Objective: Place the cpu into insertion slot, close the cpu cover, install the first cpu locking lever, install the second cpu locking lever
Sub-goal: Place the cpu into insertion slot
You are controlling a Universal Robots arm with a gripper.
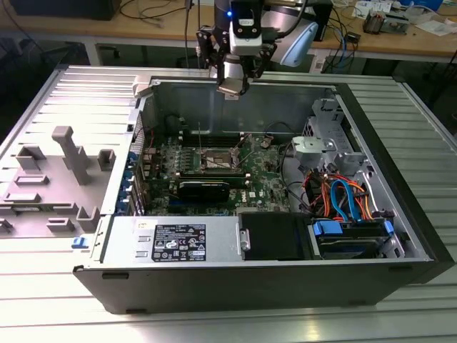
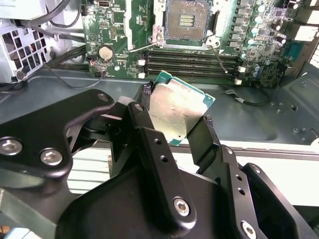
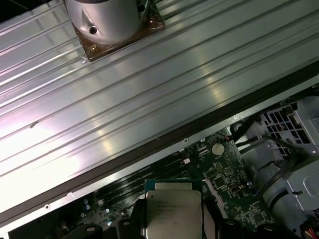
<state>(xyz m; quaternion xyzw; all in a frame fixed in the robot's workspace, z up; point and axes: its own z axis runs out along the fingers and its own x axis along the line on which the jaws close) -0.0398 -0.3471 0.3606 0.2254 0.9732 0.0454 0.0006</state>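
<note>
1. Between the two black fingers (image 2: 149,130), nearest in the second wrist view, sits the cpu (image 2: 180,107). It is pinched by opposite edges, silver top showing, and tilted. The gripper (image 2: 175,111) is drawn in narrow on the chip and holds nothing else.
2. Beyond the chip lies the cpu socket (image 2: 187,20), its field of contacts bare and empty. The first step is therefore not yet done.
3. At the socket's corners two thin wire locking levers (image 2: 142,48) angle outward, so I judge neither is latched. How the cpu cover stands I cannot tell. All four steps appear to remain.
4. With a dial laid over the open computer case (image 1: 271,286) in the exterior view, the claw hangs at 12 o'clock, above the far wall. It is well clear of the motherboard (image 1: 260,171). The socket is near the dial's centre, toward 6 o'clock from the claw.
5. Inside the case, front to back:
   - a power supply (image 1: 178,239) at 7 o'clock;
   - a drive cage (image 1: 357,239) at 5 o'clock;
   - orange and blue cables (image 1: 343,196) at 4 o'clock;
   - the motherboard, with its memory slots (image 2: 189,57) just beside the socket.
</note>
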